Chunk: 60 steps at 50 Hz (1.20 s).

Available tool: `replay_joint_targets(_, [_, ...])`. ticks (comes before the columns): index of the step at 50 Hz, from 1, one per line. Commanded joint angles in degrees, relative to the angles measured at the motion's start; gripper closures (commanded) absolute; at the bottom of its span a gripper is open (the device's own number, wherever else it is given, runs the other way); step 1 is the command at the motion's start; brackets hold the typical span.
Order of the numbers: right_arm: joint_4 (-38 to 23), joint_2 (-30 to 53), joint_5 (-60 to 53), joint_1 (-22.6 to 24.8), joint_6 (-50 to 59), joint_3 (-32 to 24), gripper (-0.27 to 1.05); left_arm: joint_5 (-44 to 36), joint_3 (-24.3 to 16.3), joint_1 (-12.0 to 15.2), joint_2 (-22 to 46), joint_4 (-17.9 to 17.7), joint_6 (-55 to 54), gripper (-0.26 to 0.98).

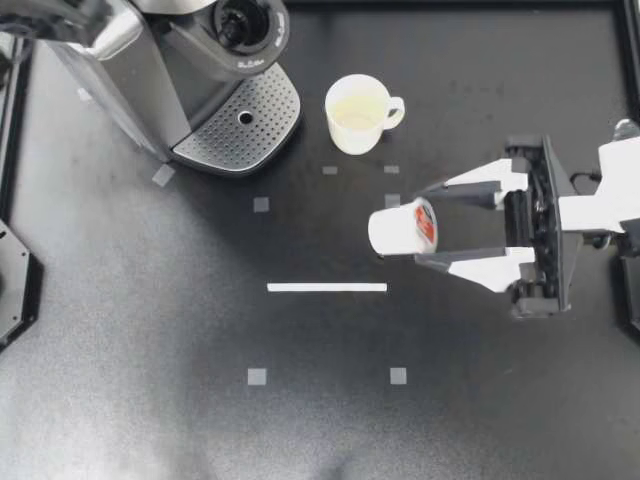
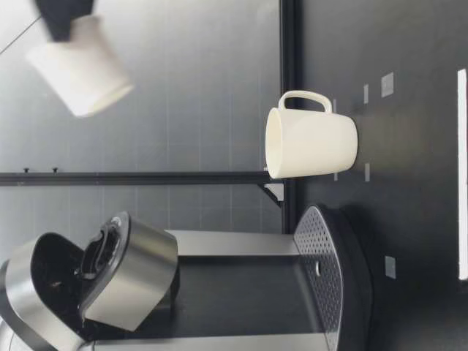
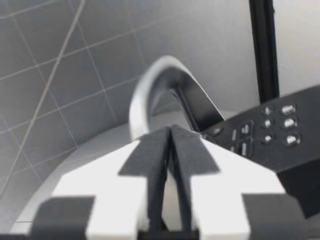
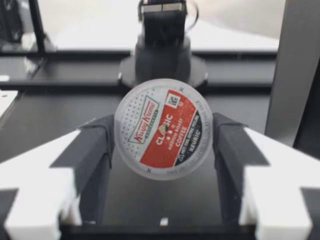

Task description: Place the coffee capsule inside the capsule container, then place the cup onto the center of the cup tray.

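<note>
From above, your right end effector (image 1: pixel 428 226) is clamped on the single capsule (image 1: pixel 397 229), well off from the one coffee machine (image 1: pixel 200 90), with the single cup (image 1: pixel 358 113) nearer it. From table height, the capsule hangs tilted, level with the machine's open lid (image 2: pixel 128 281), so it may seat crooked. At the wrists, your left end effector (image 3: pixel 170 145) is pinched together close to the machine.

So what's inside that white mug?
From above the mug looks empty: only its pale bottom shows. From the side its wall hides the inside. The capsule is in my right gripper.
</note>
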Motion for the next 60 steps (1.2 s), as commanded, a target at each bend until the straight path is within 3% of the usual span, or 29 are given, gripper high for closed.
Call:
replay_joint_targets(1, [0.09,-0.79,-1.67,-1.23,-1.41,-2.72,0.30,-1.93,-0.53,0.35,-1.58,0.62,-0.35,0.56])
replay_joint_targets(13, [0.26,0.18,-0.35,-7.47,-6.33,-10.37,0.30,-12.83,-0.09,0.35,-5.80,0.79,-4.75,0.56])
replay_joint_targets(21, [0.00,1.67,7.29,-12.92,-6.94,-17.58,0.30,-18.46,1.67,0.35,-9.23,1.32,-7.38,0.56])
replay_joint_targets(42, [-0.97,12.04,28.92,-17.05,-11.51,-35.33,0.30,-18.72,3.60,0.35,-11.51,1.41,-7.56,0.56])
replay_joint_targets(60, [-0.97,17.14,31.29,-19.34,-11.69,-39.64,0.30,-19.07,4.13,0.35,-11.60,1.41,-7.56,0.56])
